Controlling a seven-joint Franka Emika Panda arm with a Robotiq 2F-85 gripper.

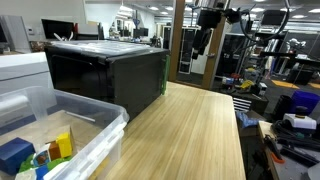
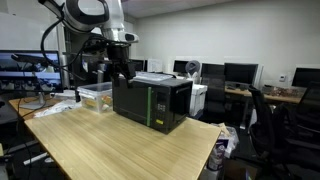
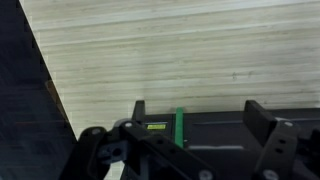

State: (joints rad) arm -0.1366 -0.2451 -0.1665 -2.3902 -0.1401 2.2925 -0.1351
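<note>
A black microwave [image 1: 110,75] with a green stripe by its door stands on a wooden table [image 1: 190,130]. It shows in both exterior views [image 2: 150,100]. My gripper [image 1: 203,40] hangs in the air at the microwave's far end, a little above its top [image 2: 122,72]. In the wrist view the two fingers [image 3: 195,110] stand wide apart with nothing between them. Below them lie the microwave's front [image 3: 215,135] and its green stripe [image 3: 180,125]. The gripper is open and touches nothing.
A clear plastic bin [image 1: 95,130] with blue, yellow and green items stands beside the microwave; it also shows in an exterior view [image 2: 95,95]. Desks, monitors [image 2: 240,72] and office chairs surround the table. The table's edge [image 3: 50,85] drops to dark floor.
</note>
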